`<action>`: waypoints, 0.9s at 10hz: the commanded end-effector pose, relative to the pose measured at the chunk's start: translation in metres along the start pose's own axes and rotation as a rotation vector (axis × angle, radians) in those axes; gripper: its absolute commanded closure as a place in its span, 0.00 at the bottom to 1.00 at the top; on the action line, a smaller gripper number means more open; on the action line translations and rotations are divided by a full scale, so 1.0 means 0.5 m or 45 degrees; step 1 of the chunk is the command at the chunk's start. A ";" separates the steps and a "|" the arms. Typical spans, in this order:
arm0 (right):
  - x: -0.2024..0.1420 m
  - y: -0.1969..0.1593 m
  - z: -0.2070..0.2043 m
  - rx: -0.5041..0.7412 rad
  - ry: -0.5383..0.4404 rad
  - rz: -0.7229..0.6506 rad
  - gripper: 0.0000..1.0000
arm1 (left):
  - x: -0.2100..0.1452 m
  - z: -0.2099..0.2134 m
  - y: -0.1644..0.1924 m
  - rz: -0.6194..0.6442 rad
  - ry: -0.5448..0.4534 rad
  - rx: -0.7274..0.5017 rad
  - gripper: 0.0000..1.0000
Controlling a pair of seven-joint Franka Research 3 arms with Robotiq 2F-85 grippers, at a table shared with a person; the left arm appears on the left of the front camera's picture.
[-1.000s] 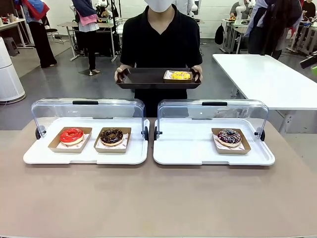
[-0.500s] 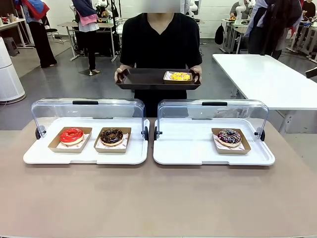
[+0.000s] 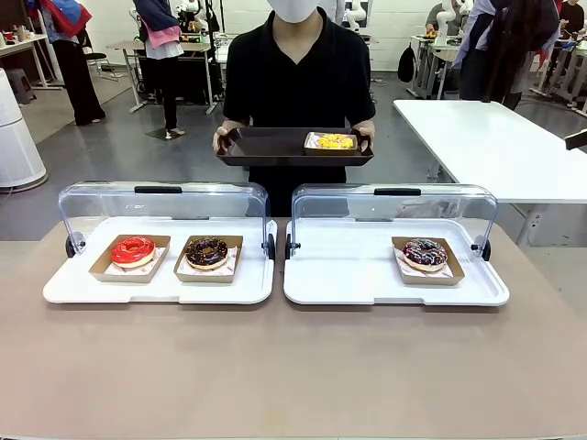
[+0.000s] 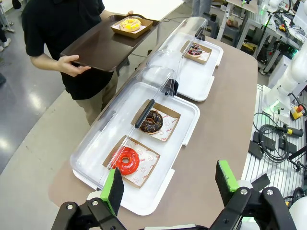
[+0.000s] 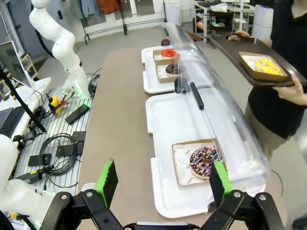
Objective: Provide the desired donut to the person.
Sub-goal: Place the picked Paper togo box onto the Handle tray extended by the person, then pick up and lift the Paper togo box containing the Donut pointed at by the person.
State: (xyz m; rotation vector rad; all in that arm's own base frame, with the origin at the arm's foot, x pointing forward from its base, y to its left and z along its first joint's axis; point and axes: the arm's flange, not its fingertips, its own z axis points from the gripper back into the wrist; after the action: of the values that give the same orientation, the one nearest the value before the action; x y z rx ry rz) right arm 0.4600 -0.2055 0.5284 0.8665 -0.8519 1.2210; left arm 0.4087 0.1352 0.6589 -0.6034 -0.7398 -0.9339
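Floor [image 3: 110,160]: I saw it grey and shiny.
Side table [image 3: 495,137]: white, stood far right.
Back wall [image 3: 404,23]: white, I noted desks [image 3: 27,41] before it.

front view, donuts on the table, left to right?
red-glazed donut → chocolate donut, both on the left white tray → dark donut with coloured sprinkles, on the right white tray

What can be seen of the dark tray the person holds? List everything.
The dark tray is rectangular, dark brown, smooth like plastic, with a raised rim. The person holds it level beyond the table by both short ends. A cardboard box with a yellow donut sits toward the robot's right end.
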 end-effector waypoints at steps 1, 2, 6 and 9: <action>-0.001 -0.004 -0.002 -0.009 0.005 -0.015 0.00 | 0.002 0.000 -0.002 -0.002 -0.005 -0.007 0.00; -0.001 -0.004 -0.002 -0.009 0.005 -0.015 0.00 | 0.002 0.000 -0.002 -0.002 -0.005 -0.007 0.00; -0.001 -0.004 -0.002 -0.009 0.005 -0.015 0.00 | 0.002 0.000 -0.002 -0.002 -0.005 -0.007 0.00; -0.001 -0.004 -0.002 -0.009 0.005 -0.015 0.00 | 0.002 0.000 -0.002 -0.002 -0.005 -0.007 0.00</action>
State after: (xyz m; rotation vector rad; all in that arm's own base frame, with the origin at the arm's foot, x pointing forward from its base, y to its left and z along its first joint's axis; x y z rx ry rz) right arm 0.4601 -0.2057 0.5281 0.8661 -0.8515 1.2200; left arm 0.4087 0.1352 0.6589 -0.6034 -0.7397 -0.9339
